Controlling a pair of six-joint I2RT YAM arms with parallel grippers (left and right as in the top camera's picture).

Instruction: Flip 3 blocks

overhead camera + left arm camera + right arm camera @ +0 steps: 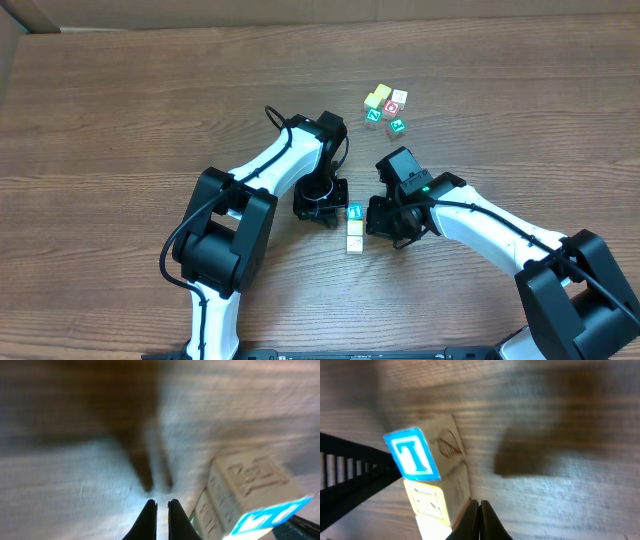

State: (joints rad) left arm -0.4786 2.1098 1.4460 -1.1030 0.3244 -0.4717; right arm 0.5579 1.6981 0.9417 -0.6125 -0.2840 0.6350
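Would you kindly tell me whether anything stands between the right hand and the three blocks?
Nothing visible does. The shut right hand sits right beside the blocks, its tips almost at their side; the left hand flanks the opposite side.

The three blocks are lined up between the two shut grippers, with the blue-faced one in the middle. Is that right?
Not quite. The overhead view shows the blue-faced block at the line's end nearest the cluster of other cubes; a paler block holds the middle. The line does lie between the shut left gripper and right gripper.
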